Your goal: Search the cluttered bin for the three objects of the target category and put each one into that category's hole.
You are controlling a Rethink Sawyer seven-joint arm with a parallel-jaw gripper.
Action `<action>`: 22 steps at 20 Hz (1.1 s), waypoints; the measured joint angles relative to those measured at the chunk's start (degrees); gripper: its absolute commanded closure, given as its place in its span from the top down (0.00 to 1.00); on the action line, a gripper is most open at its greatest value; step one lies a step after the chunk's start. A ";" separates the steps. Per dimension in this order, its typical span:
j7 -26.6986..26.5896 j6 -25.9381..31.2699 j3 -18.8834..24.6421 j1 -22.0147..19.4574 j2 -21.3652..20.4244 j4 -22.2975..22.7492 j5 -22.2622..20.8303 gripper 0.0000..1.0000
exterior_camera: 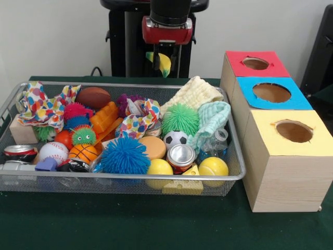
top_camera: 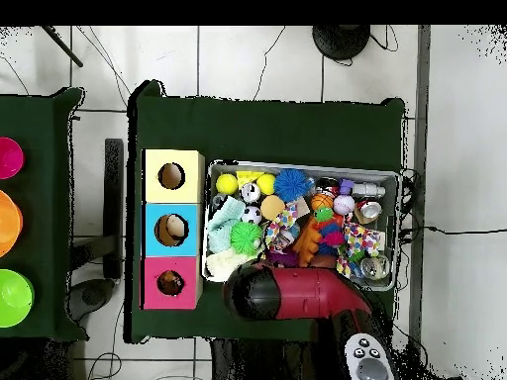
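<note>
End effector [exterior_camera: 162, 62] raised above the far rim of the wire-mesh bin [exterior_camera: 235, 172], fingers clamped on a yellow and green banana-like toy [exterior_camera: 163, 63] hanging clear of the clutter. Seen from overhead only as the red arm [top_camera: 297, 294] lying across the bin's robot-side edge, hiding whatever is gripped.

Below and in front, inside the bin: a cream waffle cloth [exterior_camera: 195, 92] and a mint cloth [exterior_camera: 213, 119] at the end next to the boxes, a green spiky ball [exterior_camera: 180, 119] just beside them, a small soccer ball [exterior_camera: 176, 138], a can [exterior_camera: 181, 156], a clear bottle [exterior_camera: 214, 143]. Along the camera-side rim, a blue spiky ball [exterior_camera: 125, 156], 2 yellow balls [exterior_camera: 159, 167] [exterior_camera: 213, 166] and a yellow cheese wedge [exterior_camera: 183, 186]. Toward the other end, a brown football [exterior_camera: 92, 97], orange carrot-shaped pieces [exterior_camera: 104, 117], patterned cloths [exterior_camera: 39, 108], a baseball [exterior_camera: 53, 151], a mini basketball [exterior_camera: 83, 152], another can [exterior_camera: 21, 152].

Beside the bin on the green bench [exterior_camera: 130, 224], a row of 3 wooden boxes, each with a round hole in its top: red [exterior_camera: 256, 63] farthest in the front view, blue [exterior_camera: 271, 92] in the middle, yellow [exterior_camera: 292, 131] nearest.
</note>
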 measured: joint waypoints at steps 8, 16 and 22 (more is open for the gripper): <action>0.00 0.02 -1.17 3.95 1.81 -3.52 3.03 0.00; 0.00 0.02 -1.67 5.95 4.69 -7.98 5.82 0.00; 0.00 0.02 -1.89 5.93 6.24 -10.15 6.30 0.00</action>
